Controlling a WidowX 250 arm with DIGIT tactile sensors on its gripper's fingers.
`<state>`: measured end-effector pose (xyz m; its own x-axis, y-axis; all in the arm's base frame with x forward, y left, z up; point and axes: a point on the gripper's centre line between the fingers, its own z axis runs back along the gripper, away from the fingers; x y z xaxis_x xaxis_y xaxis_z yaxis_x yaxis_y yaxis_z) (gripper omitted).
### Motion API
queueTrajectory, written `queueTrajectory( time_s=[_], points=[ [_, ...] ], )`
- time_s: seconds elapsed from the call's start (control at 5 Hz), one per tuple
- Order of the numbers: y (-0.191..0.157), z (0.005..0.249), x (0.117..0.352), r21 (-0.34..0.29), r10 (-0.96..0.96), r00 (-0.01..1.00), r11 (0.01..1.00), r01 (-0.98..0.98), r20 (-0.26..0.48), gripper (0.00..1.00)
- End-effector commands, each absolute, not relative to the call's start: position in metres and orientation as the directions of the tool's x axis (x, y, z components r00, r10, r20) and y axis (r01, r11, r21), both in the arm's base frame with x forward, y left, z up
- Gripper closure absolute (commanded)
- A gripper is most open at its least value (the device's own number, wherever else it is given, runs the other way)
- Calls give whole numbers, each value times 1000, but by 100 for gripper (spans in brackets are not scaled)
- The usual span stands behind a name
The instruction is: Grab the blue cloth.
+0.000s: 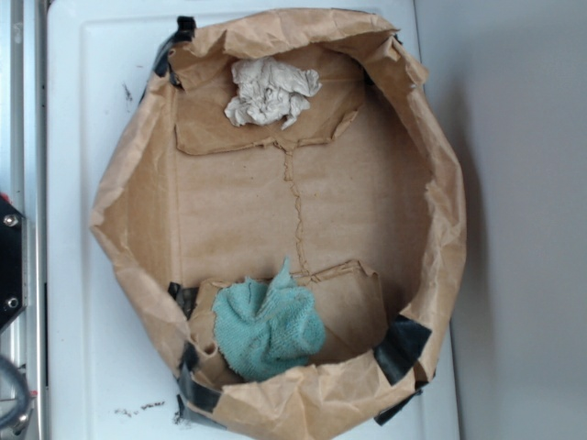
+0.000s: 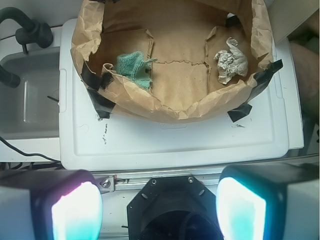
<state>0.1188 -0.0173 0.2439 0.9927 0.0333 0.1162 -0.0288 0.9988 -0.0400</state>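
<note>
The blue cloth (image 1: 269, 328) is a crumpled teal terry towel lying inside the brown paper bin (image 1: 138, 238), near its front wall. In the wrist view it (image 2: 133, 66) sits at the bin's left side. An off-white wrinkled rag (image 1: 269, 92) lies at the far end of the bin; in the wrist view it (image 2: 231, 62) is on the right. My gripper (image 2: 159, 210) is open and empty, fingers wide apart, held well back from the bin over the robot base. The gripper is not in the exterior view.
The paper bin stands on a white plastic lid (image 2: 170, 142), held with black tape (image 1: 400, 346) at the corners. A grey sink with a black faucet (image 2: 25, 30) is at the left in the wrist view. A black robot base (image 2: 172, 207) lies below the gripper.
</note>
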Motion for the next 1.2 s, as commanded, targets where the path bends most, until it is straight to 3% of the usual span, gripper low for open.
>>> queueTrajectory(
  time_s=[0.0, 0.2, 0.4, 0.6, 1.0],
  points=[
    [-17, 244, 119, -40, 33, 993, 999, -29, 116, 0],
    [-9, 237, 169, -21, -51, 990, 998, 54, 134, 0],
    [-10, 246, 219, -46, -75, 983, 995, 83, 169, 0],
    [-6, 237, 249, -34, -116, 974, 992, 125, 193, 0],
    [13, 153, 264, 24, -221, 967, 975, 220, 124, 0]
  ],
)
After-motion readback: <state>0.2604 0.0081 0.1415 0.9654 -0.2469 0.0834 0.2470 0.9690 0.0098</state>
